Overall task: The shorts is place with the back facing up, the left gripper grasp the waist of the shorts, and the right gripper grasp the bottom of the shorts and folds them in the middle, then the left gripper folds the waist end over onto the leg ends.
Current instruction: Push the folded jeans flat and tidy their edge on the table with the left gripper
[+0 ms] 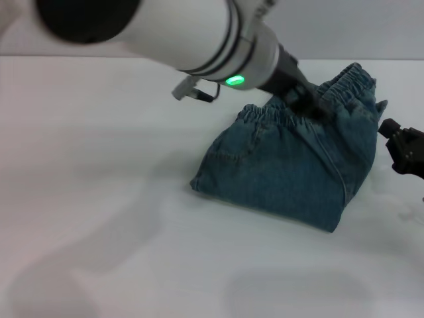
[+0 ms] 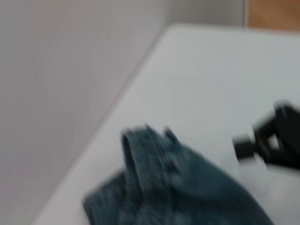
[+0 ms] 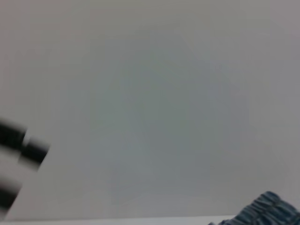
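Denim shorts (image 1: pixel 291 162) (no legible print)

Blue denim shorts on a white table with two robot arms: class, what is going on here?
A two-armed robot is folding faded blue denim shorts on a white table. The left gripper, a black claw on a white arm with a green light, is at the gathered elastic waist. The shorts lie bunched and doubled. The black right gripper sits beside them, apart.

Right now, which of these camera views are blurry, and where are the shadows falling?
Head view: the shorts are fairly sharp, the near arm is out of focus, and soft arm shadows cross the table. Left wrist view: smeared blur on the denim and the right gripper. Right wrist view: hazy throughout.
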Available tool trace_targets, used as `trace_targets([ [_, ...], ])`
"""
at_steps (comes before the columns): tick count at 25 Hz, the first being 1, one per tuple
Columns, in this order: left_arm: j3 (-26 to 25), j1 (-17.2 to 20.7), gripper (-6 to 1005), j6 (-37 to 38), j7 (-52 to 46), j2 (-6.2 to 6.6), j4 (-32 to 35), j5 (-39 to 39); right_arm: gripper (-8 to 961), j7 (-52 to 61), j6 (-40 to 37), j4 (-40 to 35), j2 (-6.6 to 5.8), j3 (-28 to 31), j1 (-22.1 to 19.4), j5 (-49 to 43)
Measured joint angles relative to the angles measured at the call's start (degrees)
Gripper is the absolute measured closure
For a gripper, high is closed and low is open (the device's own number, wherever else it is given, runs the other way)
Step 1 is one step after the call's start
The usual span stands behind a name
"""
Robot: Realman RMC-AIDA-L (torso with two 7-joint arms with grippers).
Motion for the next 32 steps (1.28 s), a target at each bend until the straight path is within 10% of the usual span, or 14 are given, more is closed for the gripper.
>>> trace_targets([
  [13, 3.7, 22.7, 189, 28.3, -0.3, 0.08, -10.0, -1.1, 954, -10.5, 2.7, -0.4, 0.72, 1.7, -4.2, 3.9],
  [20, 10.2, 25.7, 247, 40.9, 0.0, 0.24, -4.7, -4.5, 953, -11.6, 3.6, -2.0, 0.95, 6.6, -6.4, 4.3],
  [32, 19.1, 26.0, 688, 57.1, 0.1, 0.21, 6.9, -14.1, 953, -11.6, 4.5, -2.7, 0.75, 8.9, -8.2, 4.8],
])
